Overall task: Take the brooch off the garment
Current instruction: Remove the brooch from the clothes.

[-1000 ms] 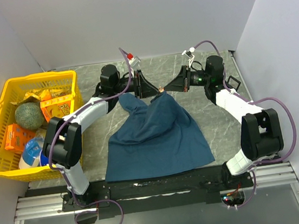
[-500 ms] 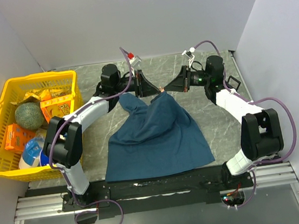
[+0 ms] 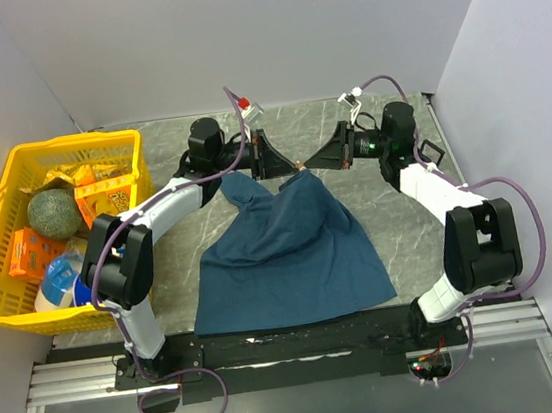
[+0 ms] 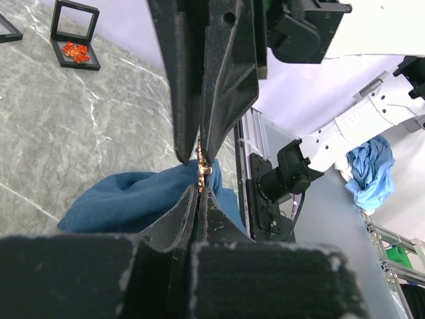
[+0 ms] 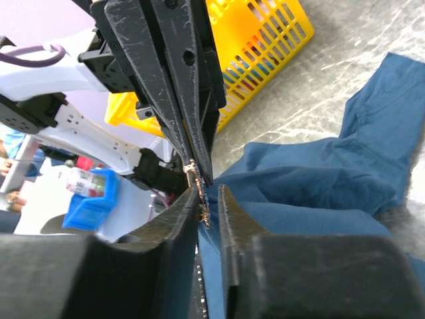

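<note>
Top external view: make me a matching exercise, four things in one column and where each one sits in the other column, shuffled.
Things
1. brooch
2. garment
3. yellow basket
4. green melon

Places
A. inside the basket
B. centre of the view, spread out with its far end lifted
C. at the cloth's raised far tip
D. leftmost in the view

Pairs: 1-C, 2-B, 3-D, 4-A

small gold-coloured metal brooch [image 3: 298, 166] [image 4: 202, 174] [image 5: 198, 194] sits at raised 12 o'clock tip of dark teal-blue soft-cloth T-shirt [image 3: 287, 255]; rest of shirt lies spread, w/ creases.
</note>
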`<action>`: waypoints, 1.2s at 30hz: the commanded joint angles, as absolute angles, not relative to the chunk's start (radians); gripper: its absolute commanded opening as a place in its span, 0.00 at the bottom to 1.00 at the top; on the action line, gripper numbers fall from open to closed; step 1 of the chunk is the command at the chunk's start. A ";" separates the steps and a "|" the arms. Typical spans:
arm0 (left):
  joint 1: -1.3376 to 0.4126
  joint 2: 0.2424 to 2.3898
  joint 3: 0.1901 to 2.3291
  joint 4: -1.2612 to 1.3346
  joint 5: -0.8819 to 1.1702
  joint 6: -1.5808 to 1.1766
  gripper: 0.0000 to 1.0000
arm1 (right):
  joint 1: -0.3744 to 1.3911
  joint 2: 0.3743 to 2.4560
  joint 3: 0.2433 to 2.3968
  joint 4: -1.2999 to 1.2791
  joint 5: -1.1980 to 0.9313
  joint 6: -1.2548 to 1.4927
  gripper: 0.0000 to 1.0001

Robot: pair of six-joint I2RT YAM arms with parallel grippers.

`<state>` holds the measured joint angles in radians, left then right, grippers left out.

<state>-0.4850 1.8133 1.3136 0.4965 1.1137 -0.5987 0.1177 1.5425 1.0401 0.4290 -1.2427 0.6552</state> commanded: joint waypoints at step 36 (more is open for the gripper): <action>-0.523 1.746 1.301 0.500 1.121 -0.551 0.01 | 0.115 1.523 1.009 0.644 -1.318 0.771 0.47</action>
<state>-0.5159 1.8065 1.3048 0.4587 1.1091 -0.5510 0.1116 1.5600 1.0130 0.5892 -1.2995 0.7753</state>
